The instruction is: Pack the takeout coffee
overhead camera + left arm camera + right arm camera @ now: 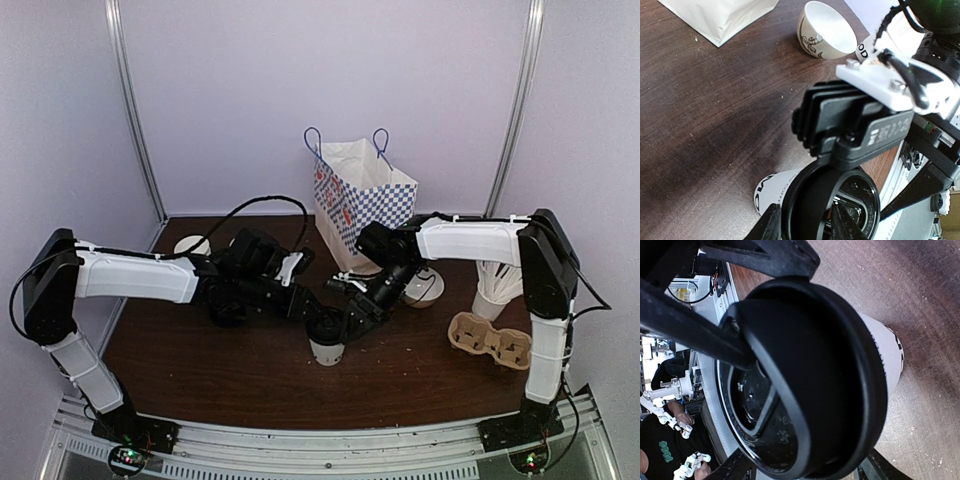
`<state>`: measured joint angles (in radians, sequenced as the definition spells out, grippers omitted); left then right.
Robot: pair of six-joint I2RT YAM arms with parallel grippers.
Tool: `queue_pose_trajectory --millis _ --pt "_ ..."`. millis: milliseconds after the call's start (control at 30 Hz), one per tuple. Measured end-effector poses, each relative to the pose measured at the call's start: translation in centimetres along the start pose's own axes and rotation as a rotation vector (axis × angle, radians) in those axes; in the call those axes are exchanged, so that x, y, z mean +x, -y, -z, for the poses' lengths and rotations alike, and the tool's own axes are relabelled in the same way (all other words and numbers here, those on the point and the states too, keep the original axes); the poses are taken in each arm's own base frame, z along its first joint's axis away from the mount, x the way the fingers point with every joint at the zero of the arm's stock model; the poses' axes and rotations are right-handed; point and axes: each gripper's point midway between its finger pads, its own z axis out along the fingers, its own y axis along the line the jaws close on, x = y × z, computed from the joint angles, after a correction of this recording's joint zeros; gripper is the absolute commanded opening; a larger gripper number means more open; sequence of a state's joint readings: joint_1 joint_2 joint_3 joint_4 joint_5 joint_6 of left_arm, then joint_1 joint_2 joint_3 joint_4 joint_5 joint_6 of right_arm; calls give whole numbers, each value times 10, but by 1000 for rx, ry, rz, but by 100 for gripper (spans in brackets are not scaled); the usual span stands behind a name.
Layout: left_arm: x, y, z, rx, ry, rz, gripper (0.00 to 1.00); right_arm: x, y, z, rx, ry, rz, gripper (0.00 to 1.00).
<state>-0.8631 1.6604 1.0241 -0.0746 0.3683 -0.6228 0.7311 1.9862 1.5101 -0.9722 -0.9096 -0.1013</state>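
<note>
The takeout coffee (327, 346) is a small white paper cup with a black lid, standing upright on the brown table between both grippers. My left gripper (312, 318) reaches it from the left. In the left wrist view its fingers pinch the raised left part of the lid (810, 205), and the lettered cup wall (771, 189) shows below. My right gripper (357, 318) comes from the right. In the right wrist view its fingers straddle the lid (830, 390) and touch its sides, above the cup wall (887, 357).
A blue-checked paper bag (362, 200) stands open behind the cup, its base showing in the left wrist view (720, 15). A patterned white bowl (425, 287) (825, 30), a white cup holding white utensils and a cardboard cup carrier (490, 340) sit at the right. A white disc (192, 244) lies at the back left.
</note>
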Motion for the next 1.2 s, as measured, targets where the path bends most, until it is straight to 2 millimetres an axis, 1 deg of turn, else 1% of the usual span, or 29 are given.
queue_pose_trajectory --millis 267,533,800,900,1033,1133,1200 --pt "0 0 0 6 10 8 34 0 -1 0 1 -3 -23 67" --pt "0 -1 0 4 19 12 34 0 4 2 53 -19 -68 57" --pt "2 -5 1 -5 42 20 35 1 6 4 88 -66 -102 57" --pt "0 -6 3 -14 52 18 41 0 7 7 110 -63 -85 60" --pt "0 -7 5 -20 56 1 53 -5 11 14 134 -46 -47 68" --pt "-2 -9 7 -50 48 -25 58 -11 16 22 162 -30 -23 72" --pt "-3 -10 9 -77 32 -44 60 -20 20 30 192 -2 -2 75"
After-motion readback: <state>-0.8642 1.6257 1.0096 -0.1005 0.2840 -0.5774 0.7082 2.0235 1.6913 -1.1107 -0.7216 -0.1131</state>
